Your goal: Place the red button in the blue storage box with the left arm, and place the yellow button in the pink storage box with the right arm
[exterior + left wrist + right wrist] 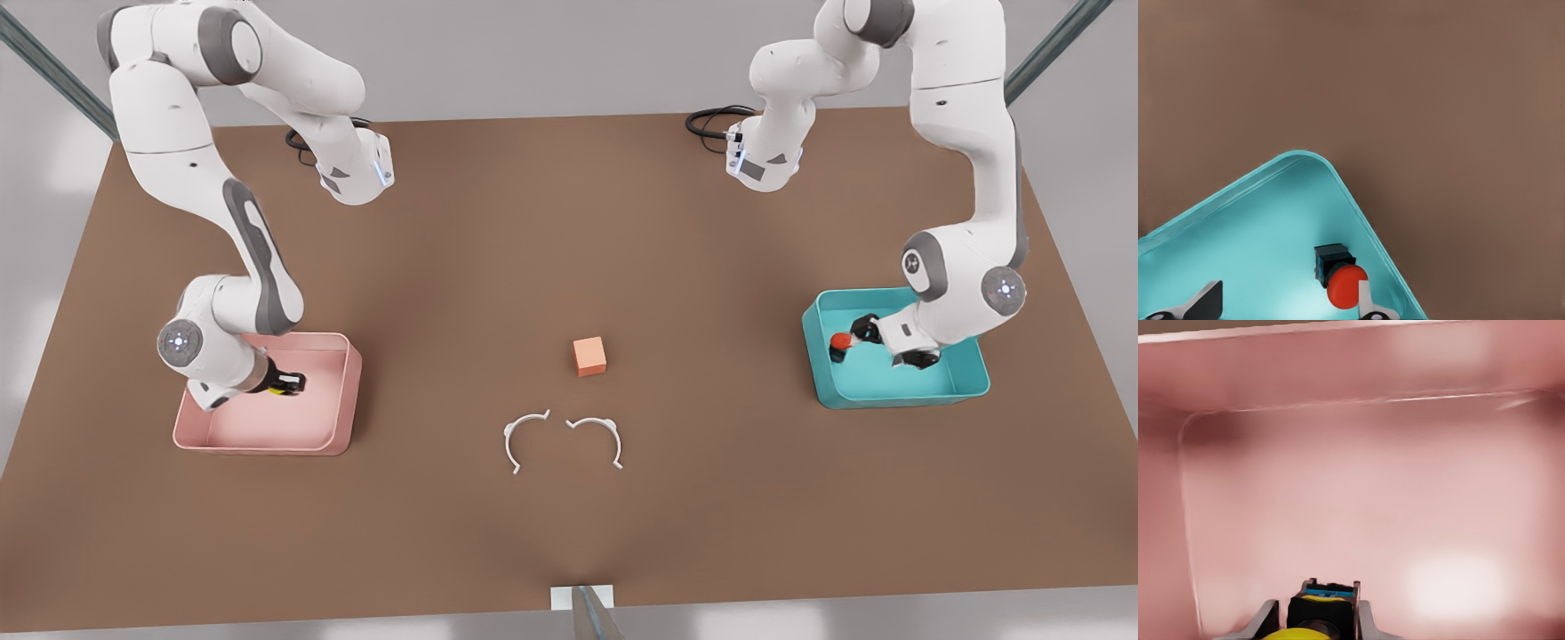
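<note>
— Buttons first: where does each one sit?

— The red button (840,341) is inside the blue storage box (960,384), near the wall on the front view's left. The yellow button (279,388) is inside the pink storage box (329,437), toward the front view's right of its floor.

— Which way do they point?

— In the left wrist view the red button (1346,287) lies on its side, its long axis running from the dark square base to the red cap, with the cap toward the box's side wall. In the right wrist view the yellow button (1313,628) has its dark base with a blue strip facing the far wall of the pink storage box (1338,380) and its yellow cap toward the camera.

— And the grippers?

— The left gripper (1288,303) is down in the blue storage box (1258,183), fingers spread wide; one finger (1365,297) is right beside the red cap, the other stands well apart. The right gripper (1313,620) is clamped on the yellow button, a finger (1268,617) pressed on each side.

— Anything else on the table (569,231)?

— An orange cube (589,356) near the middle, and two white curved clips (563,439) just in front of it.
</note>
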`<state>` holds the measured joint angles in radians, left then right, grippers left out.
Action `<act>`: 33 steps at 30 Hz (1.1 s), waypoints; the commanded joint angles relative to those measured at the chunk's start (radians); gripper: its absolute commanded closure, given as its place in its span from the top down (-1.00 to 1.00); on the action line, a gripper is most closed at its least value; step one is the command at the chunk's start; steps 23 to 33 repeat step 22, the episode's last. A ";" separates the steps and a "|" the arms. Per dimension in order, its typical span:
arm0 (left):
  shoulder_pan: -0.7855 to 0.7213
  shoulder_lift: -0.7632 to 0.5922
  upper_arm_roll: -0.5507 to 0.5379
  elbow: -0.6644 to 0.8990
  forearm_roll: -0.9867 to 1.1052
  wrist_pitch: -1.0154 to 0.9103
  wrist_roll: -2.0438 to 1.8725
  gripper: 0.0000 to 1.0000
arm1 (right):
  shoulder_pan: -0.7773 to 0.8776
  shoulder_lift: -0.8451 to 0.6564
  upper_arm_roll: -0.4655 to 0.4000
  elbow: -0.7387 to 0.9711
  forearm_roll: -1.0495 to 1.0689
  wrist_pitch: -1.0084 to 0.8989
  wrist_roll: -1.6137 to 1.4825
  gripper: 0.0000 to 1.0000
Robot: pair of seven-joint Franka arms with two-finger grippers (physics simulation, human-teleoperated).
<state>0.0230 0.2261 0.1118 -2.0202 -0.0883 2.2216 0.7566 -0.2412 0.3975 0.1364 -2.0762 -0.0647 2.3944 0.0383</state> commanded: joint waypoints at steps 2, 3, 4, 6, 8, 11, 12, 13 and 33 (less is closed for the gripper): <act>-0.037 -0.011 -0.006 0.213 0.001 -0.267 -0.278 1.00 | -0.006 0.020 0.000 0.014 -0.003 0.029 -0.313 0.85; -0.038 -0.014 -0.006 0.282 0.001 -0.333 -0.414 1.00 | -0.003 0.024 0.000 0.022 -0.003 0.028 -0.311 0.89; -0.038 -0.013 -0.006 0.400 0.005 -0.419 -0.516 1.00 | 0.002 0.021 0.002 0.038 -0.003 0.020 -0.308 0.95; -0.060 -0.014 -0.009 0.571 0.051 -0.602 -0.735 1.00 | 0.003 -0.051 0.051 0.103 -0.003 -0.060 -0.302 1.00; -0.083 -0.053 -0.011 0.598 0.085 -0.668 -0.778 1.00 | 0.005 -0.155 0.150 0.275 -0.006 -0.363 -0.164 1.00; -0.074 -0.087 -0.040 0.589 0.087 -0.669 -0.777 1.00 | 0.173 -0.264 0.056 0.407 -0.015 -0.589 -0.040 1.00; -0.072 -0.085 -0.040 0.589 0.087 -0.669 -0.777 1.00 | 0.281 -0.293 -0.047 0.418 -0.017 -0.603 -0.024 1.00; -0.072 -0.085 -0.041 0.591 0.087 -0.669 -0.777 1.00 | 0.296 -0.295 -0.064 0.482 -0.030 -0.714 -0.009 1.00; -0.077 -0.082 -0.041 0.597 0.093 -0.669 -0.778 1.00 | 0.249 -0.134 -0.037 0.720 -0.043 -0.814 -0.060 1.00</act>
